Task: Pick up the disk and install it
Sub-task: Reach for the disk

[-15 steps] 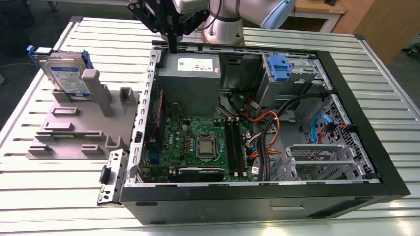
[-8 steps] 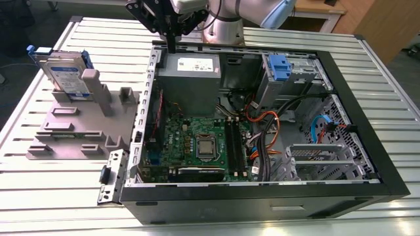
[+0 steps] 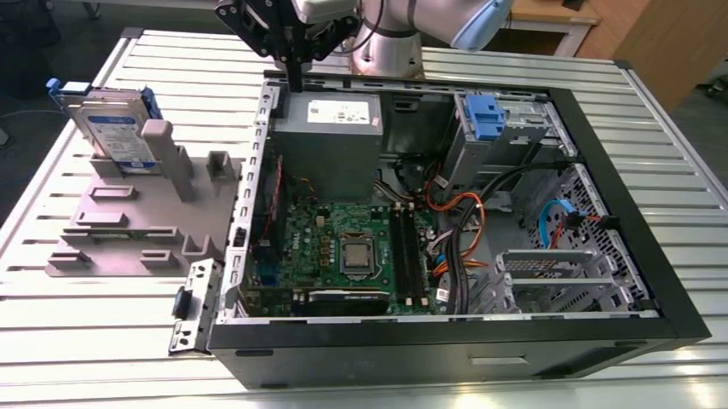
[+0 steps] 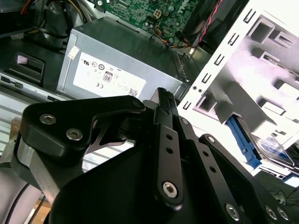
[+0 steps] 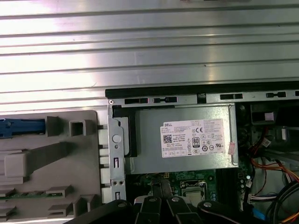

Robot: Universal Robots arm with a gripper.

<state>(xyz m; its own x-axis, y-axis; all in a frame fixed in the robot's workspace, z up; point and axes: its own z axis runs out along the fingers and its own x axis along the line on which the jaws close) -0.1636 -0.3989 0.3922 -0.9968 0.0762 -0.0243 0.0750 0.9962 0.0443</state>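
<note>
- The disk [image 3: 112, 128] stood on its edge in the upper left of the exterior view. Its white-and-blue label faced out, and a blue frame ran around it.
- It sat in a slot at the upper end of a grey holder [image 3: 125, 221]. The holder lay flat on the exterior view's left, just beside the computer box [image 3: 455, 349].
- The gripper [image 3: 296, 83] was well apart from the disk. It hung at the top middle of the exterior view, over the upper left corner of the computer box.
- Its two fingers were pressed together, with nothing between them.
- Just below the gripper was the grey power box [image 3: 330, 136] with a white sticker on top.
- In the second wrist view, the gripper [image 4: 162, 95] pointed toward the power box [image 4: 121, 56]. The disk [image 4: 273, 149] showed off to one side.
- In the first wrist view, the gripper [image 5: 161, 189] was close to the camera. The power box [image 5: 187, 140] lay past it. The blue top edge of the disk [image 5: 18, 127] stuck up from the grey holder [image 5: 51, 163].
- The computer box lay on its side with its cover off, in the middle of the exterior view.
- A green board [image 3: 341, 247] sat in the lower middle of the box.
- A small blue latch [image 3: 483, 115] sat in the box's upper right.
- Orange and black wires [image 3: 461, 209] ran between the board and the right side of the box.
- Everything rested on a silver table [image 3: 671, 128] with long ridges.
</note>
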